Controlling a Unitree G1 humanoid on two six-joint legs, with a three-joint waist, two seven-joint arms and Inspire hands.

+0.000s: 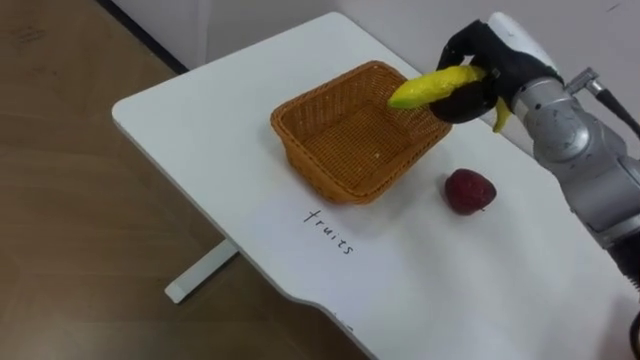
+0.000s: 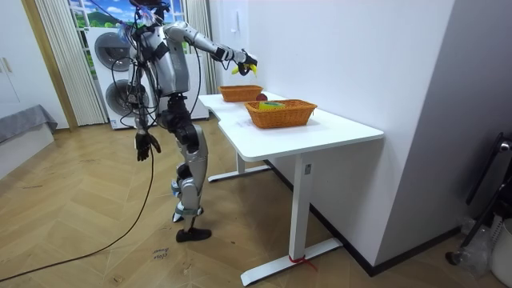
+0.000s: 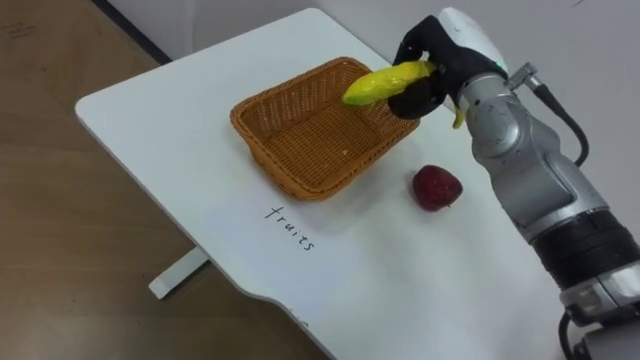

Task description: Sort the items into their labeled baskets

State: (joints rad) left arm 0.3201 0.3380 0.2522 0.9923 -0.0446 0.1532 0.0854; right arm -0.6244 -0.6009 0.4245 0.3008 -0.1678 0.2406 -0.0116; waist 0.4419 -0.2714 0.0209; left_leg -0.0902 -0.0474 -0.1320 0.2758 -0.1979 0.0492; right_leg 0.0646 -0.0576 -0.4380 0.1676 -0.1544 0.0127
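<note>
Right hand [image 1: 488, 62] clamped round a yellow banana [image 1: 432, 88] above the far right rim of the wicker basket [image 1: 325, 172], 1 red fruit [image 1: 468, 190] on the white table [image 1: 200, 110] right of the basket, left hand [image 2: 144, 147] hanging well away from it

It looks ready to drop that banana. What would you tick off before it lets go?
1. Grip: ok. The right hand has its fingers curled round the banana.
2. Right basket: ok. The label before the basket reads "fruits".
3. Banana over the basket: ok. Its tip points inward, and the hand is by the far rim.
4. Room inside: ok. Nothing lies in the basket.
5. Red fruit: ok. It lies on the table beside the basket, apart from it.
6. Left hand: ok. It hangs at the robot's side.
</note>
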